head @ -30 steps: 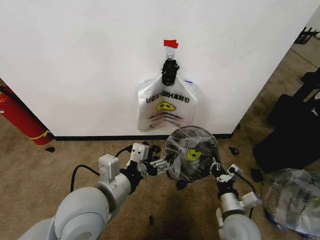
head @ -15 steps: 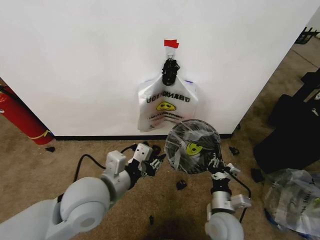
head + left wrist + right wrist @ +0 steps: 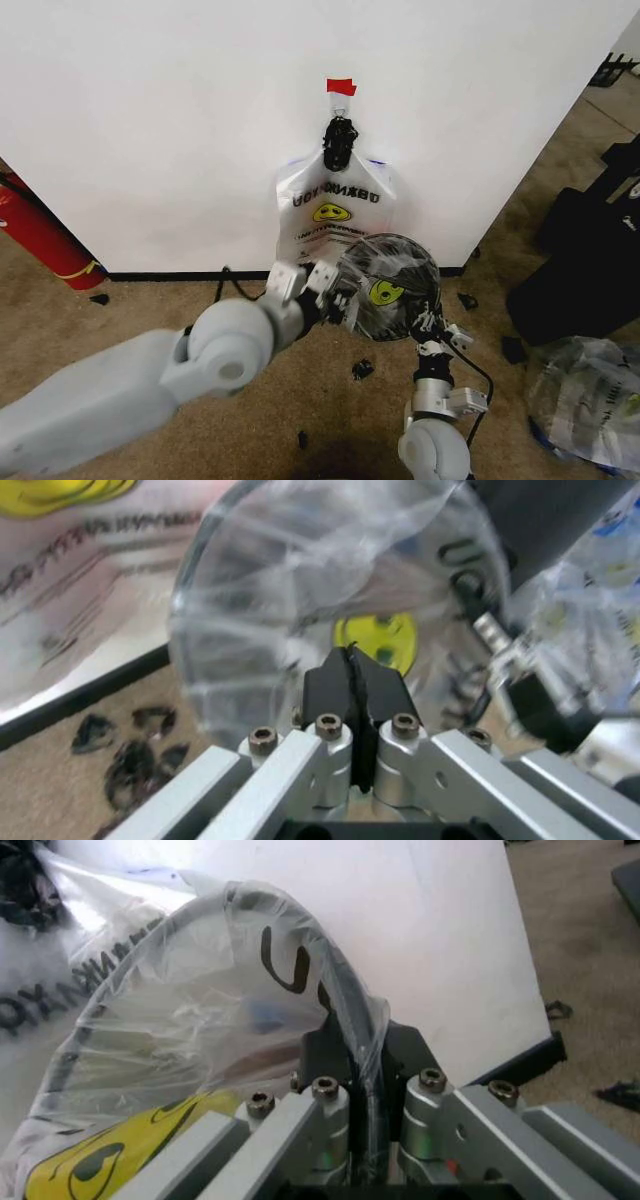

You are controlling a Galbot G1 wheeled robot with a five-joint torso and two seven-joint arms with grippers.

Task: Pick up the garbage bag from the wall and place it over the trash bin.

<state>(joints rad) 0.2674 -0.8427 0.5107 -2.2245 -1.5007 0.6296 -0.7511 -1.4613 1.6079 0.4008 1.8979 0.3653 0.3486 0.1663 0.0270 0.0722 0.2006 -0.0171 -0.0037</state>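
A white garbage bag [image 3: 335,215] with a yellow smiley and black lettering hangs on the wall from a hook under red tape [image 3: 341,87]. In front of it the trash bin [image 3: 385,290] is held off the carpet, tipped with its mouth toward me. A second smiley bag [image 3: 200,1027] lines it and wraps over the rim. My right gripper [image 3: 432,325] is shut on the bin's plastic-covered rim [image 3: 335,990]. My left gripper [image 3: 340,295] is at the opposite side of the rim, its pads [image 3: 335,686] pressed shut before the bin's mouth [image 3: 300,592].
A red fire extinguisher [image 3: 35,235] leans against the wall at far left. Black cases [image 3: 580,260] and a clear plastic sack [image 3: 590,395] lie at right. Small black scraps [image 3: 362,370] dot the carpet under the bin.
My left arm has swung up and right, bringing its gripper to the bin's left rim. The right arm has drawn in a little; the bin stays held in front of the wall.
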